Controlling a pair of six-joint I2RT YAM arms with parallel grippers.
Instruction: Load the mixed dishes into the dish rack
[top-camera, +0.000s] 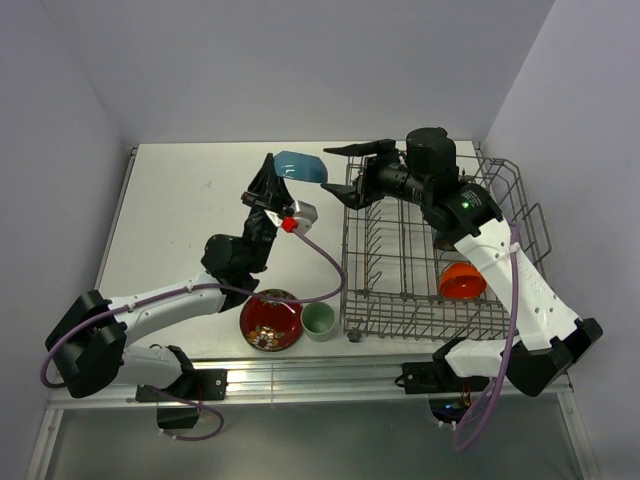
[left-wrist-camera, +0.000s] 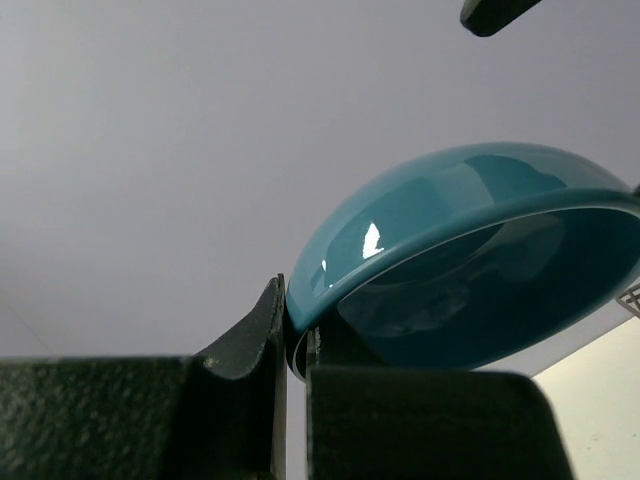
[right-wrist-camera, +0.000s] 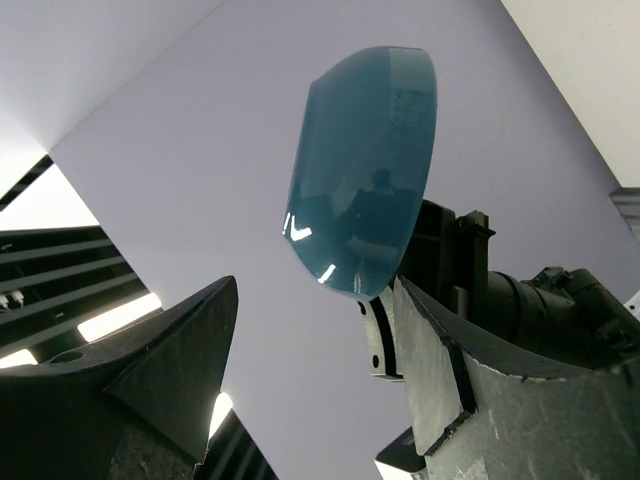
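- The blue bowl (top-camera: 302, 166) is off the tabletop (top-camera: 180, 220), in the upper middle of the top view, just left of the dish rack's (top-camera: 420, 325) upper-left corner.
- The left pincer (top-camera: 279, 176) is clamped on the bowl's rim. In its own wrist view the two fingers pinch the rim at the bowl's lower left, and the rest of the bowl juts out to the right of the frame.
- The right pincer (top-camera: 348, 175) has its jaws spread and holds nothing. It reaches over the rack's upper-left corner and points left in the frame, straight at the bowl.
- Key relation: the bowl lies directly ahead of the right pincer, near but apart from it. In the right wrist view it stands on edge with its wide span running up the frame, above and between the two spread fingers, rounded outside facing them.
- My judgement is that a handover is being set up: the right pincer would need to close over a free stretch of rim away from the left pincer's hold.
- The orange-red bowl (top-camera: 462, 281) sits in the rack at lower right.
- The red patterned plate (top-camera: 270, 320) and pale green cup (top-camera: 318, 320) wait on the tabletop at lower centre.
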